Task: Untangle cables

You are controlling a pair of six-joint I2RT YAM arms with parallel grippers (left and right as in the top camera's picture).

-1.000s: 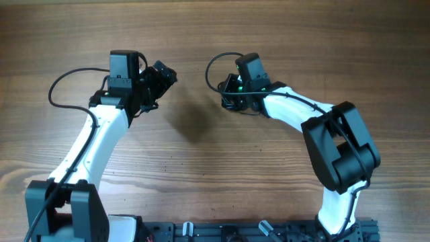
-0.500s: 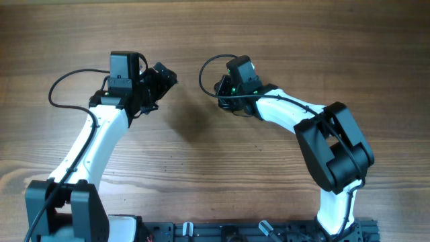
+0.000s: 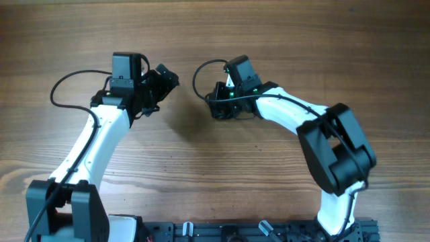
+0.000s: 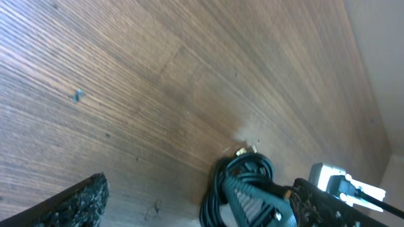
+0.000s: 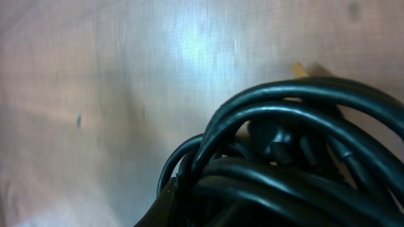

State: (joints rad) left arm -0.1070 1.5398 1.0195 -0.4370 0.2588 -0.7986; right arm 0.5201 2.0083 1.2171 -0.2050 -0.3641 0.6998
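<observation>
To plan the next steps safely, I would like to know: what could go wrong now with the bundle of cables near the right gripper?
1. The cable coil is tightly wound, with loops crossing each other. Pulling one strand may tighten it rather than free it.
2. The left gripper is open and apart from the coil. Reaching in, it could catch several strands together, or bump the right gripper, which seems to hold the coil.
</observation>
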